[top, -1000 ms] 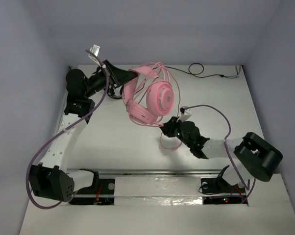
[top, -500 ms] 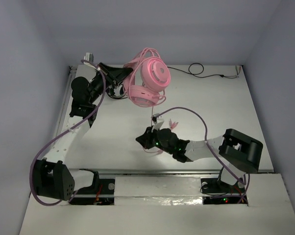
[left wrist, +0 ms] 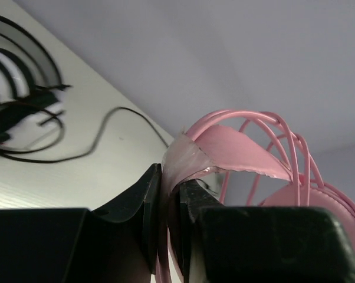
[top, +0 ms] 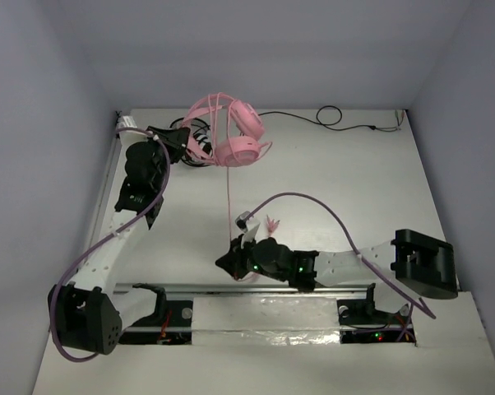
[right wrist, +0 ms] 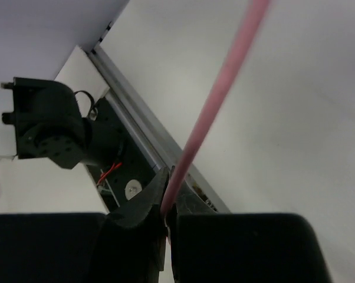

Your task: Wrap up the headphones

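Note:
The pink headphones [top: 235, 136] hang in the air at the back left, held by my left gripper [top: 182, 140], which is shut on the headband [left wrist: 224, 141]. Several loops of thin pink cable lie over the headband. The pink cable [top: 230, 197] runs straight down from the headphones to my right gripper [top: 229, 263] near the table's front edge. In the right wrist view the right gripper [right wrist: 168, 200] is shut on the cable [right wrist: 216, 100], which runs taut up and away from the jaws.
Smaller black-and-white headphones [left wrist: 12, 100] with a black cable lie on the table behind the left gripper. A black cable [top: 346, 123] lies along the back edge. The metal rail [top: 313, 290] and arm bases run along the front edge.
My left gripper has swung the headphones left and down. My right gripper has moved left and toward the front edge, keeping hold of the cable, which now hangs straight and taut.

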Controlling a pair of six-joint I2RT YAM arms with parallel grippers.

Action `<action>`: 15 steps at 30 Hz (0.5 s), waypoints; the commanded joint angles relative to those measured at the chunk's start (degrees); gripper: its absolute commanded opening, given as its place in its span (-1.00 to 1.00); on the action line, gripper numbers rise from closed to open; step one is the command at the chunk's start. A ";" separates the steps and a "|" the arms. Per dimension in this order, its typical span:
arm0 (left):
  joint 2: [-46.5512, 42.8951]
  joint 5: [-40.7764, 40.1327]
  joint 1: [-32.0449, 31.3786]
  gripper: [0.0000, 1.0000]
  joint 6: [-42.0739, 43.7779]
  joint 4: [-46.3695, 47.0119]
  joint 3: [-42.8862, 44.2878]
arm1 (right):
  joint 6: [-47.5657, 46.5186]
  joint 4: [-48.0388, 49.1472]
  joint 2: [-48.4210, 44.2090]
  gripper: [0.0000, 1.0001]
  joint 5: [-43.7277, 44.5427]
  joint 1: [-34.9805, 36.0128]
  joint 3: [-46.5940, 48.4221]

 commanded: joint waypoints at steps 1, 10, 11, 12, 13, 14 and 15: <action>-2.71 -12.80 -1.16 -1.00 2.14 4.52 0.56 | 0.54 -6.11 -2.14 -0.97 1.98 3.81 0.93; -2.18 -32.77 -15.50 -1.00 18.93 -1.11 -1.73 | -3.32 -31.14 -7.06 -1.00 3.56 7.86 12.89; -2.09 -34.69 -17.67 -1.00 19.64 -1.37 -2.86 | -3.76 -32.91 -8.20 -1.00 3.65 7.86 14.71; -2.09 -35.23 -18.56 -1.00 20.16 -2.33 -3.48 | -4.63 -36.67 -9.25 -1.00 3.83 7.86 15.60; -2.09 -35.84 -19.44 -1.00 21.04 -2.86 -4.09 | -5.08 -38.71 -11.70 -1.00 4.18 7.86 16.65; -2.18 -36.72 -21.02 -1.00 21.40 -3.39 -5.58 | -5.52 -40.91 -13.03 -1.00 5.31 7.86 18.32; -2.27 -37.08 -21.73 -1.00 21.49 -4.87 -6.20 | -6.22 -44.58 -14.35 -1.00 6.02 7.86 19.03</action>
